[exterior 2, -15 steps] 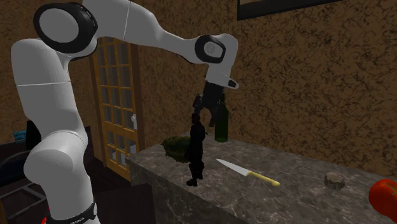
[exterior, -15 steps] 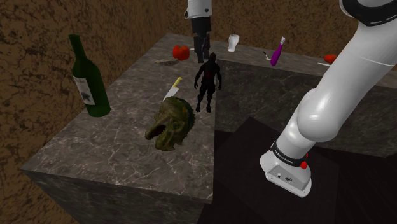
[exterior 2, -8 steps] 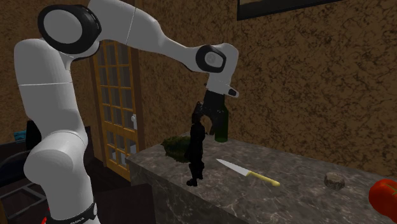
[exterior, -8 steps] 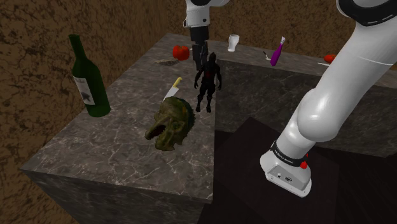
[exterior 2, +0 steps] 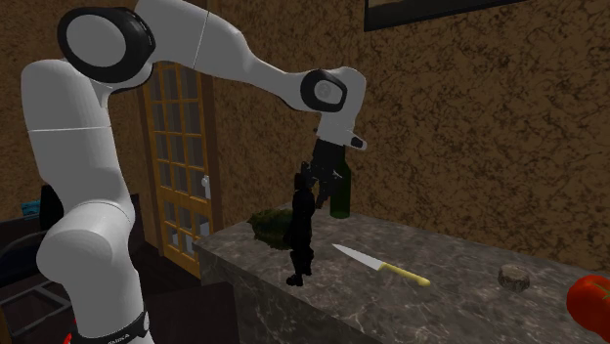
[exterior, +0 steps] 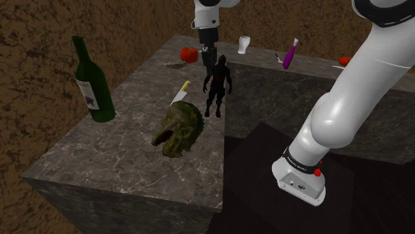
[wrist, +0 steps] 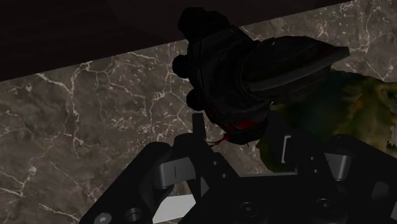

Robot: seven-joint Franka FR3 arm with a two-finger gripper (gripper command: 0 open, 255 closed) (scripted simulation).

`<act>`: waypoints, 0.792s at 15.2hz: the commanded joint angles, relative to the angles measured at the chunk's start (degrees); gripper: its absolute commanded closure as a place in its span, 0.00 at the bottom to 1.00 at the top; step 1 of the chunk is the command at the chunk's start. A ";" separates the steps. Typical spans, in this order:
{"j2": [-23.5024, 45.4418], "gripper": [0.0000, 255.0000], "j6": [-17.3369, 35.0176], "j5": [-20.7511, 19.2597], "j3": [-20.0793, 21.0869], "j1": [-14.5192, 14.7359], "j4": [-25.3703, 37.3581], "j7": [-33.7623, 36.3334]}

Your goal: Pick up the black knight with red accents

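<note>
Nearest in the shoulder view: grey veined counter (exterior: 100, 166) w/ a green monster head (exterior: 178, 128) lying on it. Just behind the head lies a knife (exterior: 179, 93). Beside it the black knight (exterior: 217, 86) stands upright, close to the counter's edge on the shoulder view's right. Gripper (exterior: 208, 58) is down at the knight's head, pointing down. In wrist view the fingers (wrist: 198, 137) stand apart and the knight's red-marked top sits btwn them; contact can't be told. Green bottle (exterior: 90, 83) is upright, well apart at the shoulder view's left. Farther back: red round thing (exterior: 189, 54), white vase (exterior: 244, 44), purple bottle (exterior: 290, 54).
</note>
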 commanded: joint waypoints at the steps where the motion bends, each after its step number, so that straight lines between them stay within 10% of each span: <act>1: 0.05 1.00 0.00 0.01 0.01 0.01 -0.05 0.01; 12: -0.38 1.00 -7.61 -0.01 -0.04 -0.03 7.14 0.35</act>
